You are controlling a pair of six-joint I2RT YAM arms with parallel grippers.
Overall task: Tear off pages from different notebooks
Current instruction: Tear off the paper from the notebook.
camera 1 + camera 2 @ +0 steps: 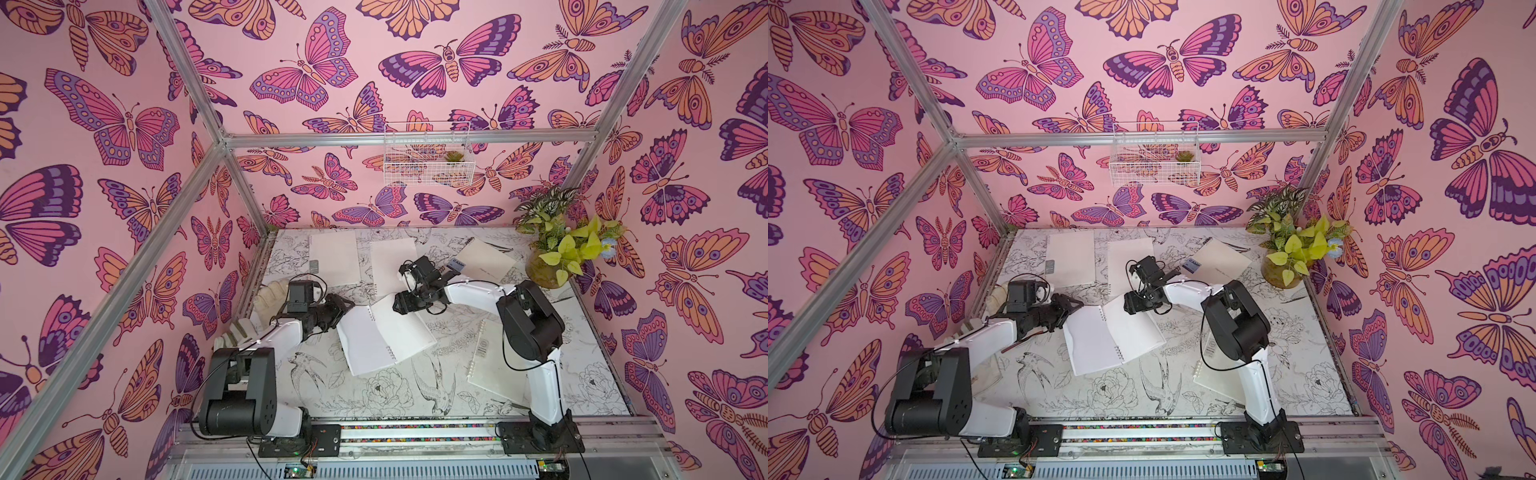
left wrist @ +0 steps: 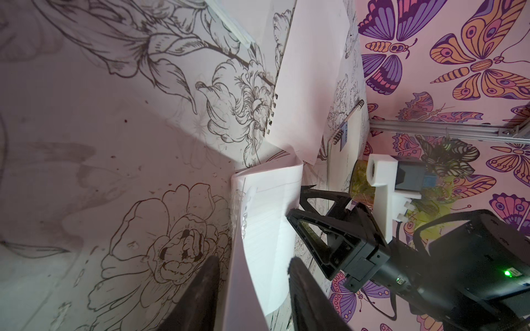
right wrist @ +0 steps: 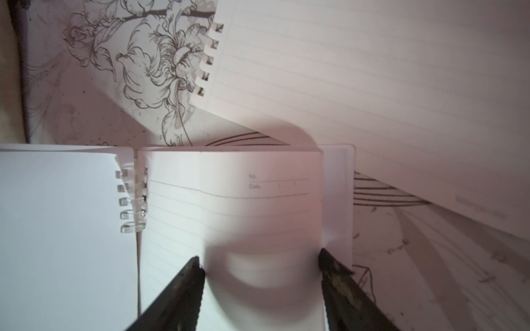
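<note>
**Butterfly-papered booth**

Walls [image 1: 124, 124]: pink paper, big purple-and-orange butterflies on all sides. Aluminium frame bars [image 1: 374, 139] run along the corners. Beyond right claw [image 1: 400, 306], high on rear wall: white wire basket [image 1: 399, 176] holding small succulent [image 1: 454, 156]. Right of claw, far corner: leafy potted plant [image 1: 559, 249]. Beneath claw: tabletop [image 1: 316, 374] printed with black-line birds and flowers.
</note>
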